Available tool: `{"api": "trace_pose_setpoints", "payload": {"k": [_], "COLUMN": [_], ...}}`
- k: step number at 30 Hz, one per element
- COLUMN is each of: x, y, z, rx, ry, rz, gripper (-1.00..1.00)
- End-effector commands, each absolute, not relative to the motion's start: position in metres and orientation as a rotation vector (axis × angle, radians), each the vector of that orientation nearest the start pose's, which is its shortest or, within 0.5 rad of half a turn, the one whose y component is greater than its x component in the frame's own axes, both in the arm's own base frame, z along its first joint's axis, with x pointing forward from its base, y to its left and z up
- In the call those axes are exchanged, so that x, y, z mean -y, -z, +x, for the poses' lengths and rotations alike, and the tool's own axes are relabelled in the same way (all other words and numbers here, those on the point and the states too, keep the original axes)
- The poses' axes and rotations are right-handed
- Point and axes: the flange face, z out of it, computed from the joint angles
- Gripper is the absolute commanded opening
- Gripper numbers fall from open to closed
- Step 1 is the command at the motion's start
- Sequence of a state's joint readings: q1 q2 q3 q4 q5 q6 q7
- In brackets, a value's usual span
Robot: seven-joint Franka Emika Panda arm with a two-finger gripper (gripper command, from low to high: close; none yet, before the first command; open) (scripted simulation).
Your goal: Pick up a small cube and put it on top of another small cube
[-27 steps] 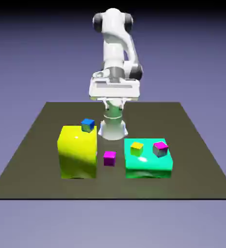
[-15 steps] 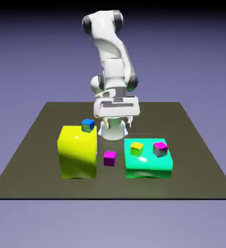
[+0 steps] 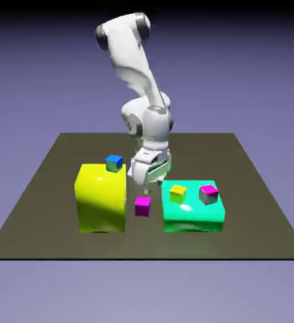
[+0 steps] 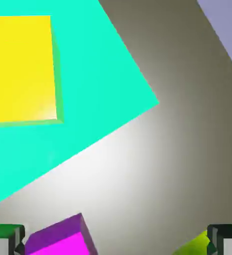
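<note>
Table [image 3: 250,221], dark and flat-topped, is the largest item we record, and the robot arm [image 3: 134,63] stands over its far part. We note the arm bent downward, with its hand low above the middle of the table. Yellow-green block [image 3: 102,199] stands toward the exterior view's left; we find it taller than the turquoise-green block [image 3: 192,217], which lies lower and wider toward the exterior view's right. We observe the gripper [image 3: 154,186] between the two blocks, turned at an angle and pointing down. We record it as open: in the hand view its two fingertips stand wide apart at the bottom edge. We then list four cubes, all of them small. Magenta cube [image 3: 142,207], the one to be picked up, sits on the table between the blocks, near the gripper and apart from both blocks. In the hand view we see part of it at the bottom edge, beside the left-hand fingertip. Magenta-topped cube [image 3: 209,194] with grey sides rests on the turquoise-green block, near its right side in the exterior view. Yellow-topped cube [image 3: 178,193] shares that block, to the left of its neighbour and apart from it. Blue-topped cube [image 3: 114,163] rests on the yellow-green block.
</note>
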State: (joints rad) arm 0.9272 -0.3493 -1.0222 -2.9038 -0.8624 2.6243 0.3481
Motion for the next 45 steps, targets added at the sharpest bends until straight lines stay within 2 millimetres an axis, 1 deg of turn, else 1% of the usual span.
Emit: {"api": "trace_pose_setpoints", "payload": {"k": [1, 6, 7, 11, 15, 20, 24, 25, 26, 27, 31, 36, 40, 43, 44, 45], "x": [-0.026, -0.02, -0.019, -0.02, -0.021, -0.016, -0.008, -0.007, -0.007, -0.007, -0.015, -0.02, -0.021, -0.019, -0.014, -0.014], "y": [-0.228, -0.196, -0.194, -0.189, -0.176, -0.152, -0.128, -0.125, -0.125, -0.125, -0.149, -0.174, -0.187, -0.193, -0.196, -0.201], "z": [0.324, 0.301, 0.299, 0.302, 0.304, 0.303, 0.298, 0.297, 0.297, 0.297, 0.303, 0.304, 0.302, 0.3, 0.304, 0.311], "rx": [0.638, 0.981, 1.008, 1.009, 1.008, 1.006, 1.008, 1.008, 1.008, 1.008, 1.006, 1.007, 1.009, 1.009, 0.966, 0.964], "ry": [0.029, -0.17, -0.186, -0.187, -0.186, -0.184, -0.186, -0.187, -0.187, -0.187, -0.184, -0.186, -0.187, -0.187, -0.2, -0.188], "rz": [-3.198, -3.196, -3.194, -3.183, -3.176, -3.179, -3.192, -3.194, -3.194, -3.194, -3.18, -3.175, -3.182, -3.192, -3.216, -3.223], "gripper": [0.0, 0.0, 0.0, 0.0, 0.0, 0.0, 0.0, 0.0, -1.0, -1.0, -1.0, -1.0, -1.0, -1.0, -1.0, -1.0]}}
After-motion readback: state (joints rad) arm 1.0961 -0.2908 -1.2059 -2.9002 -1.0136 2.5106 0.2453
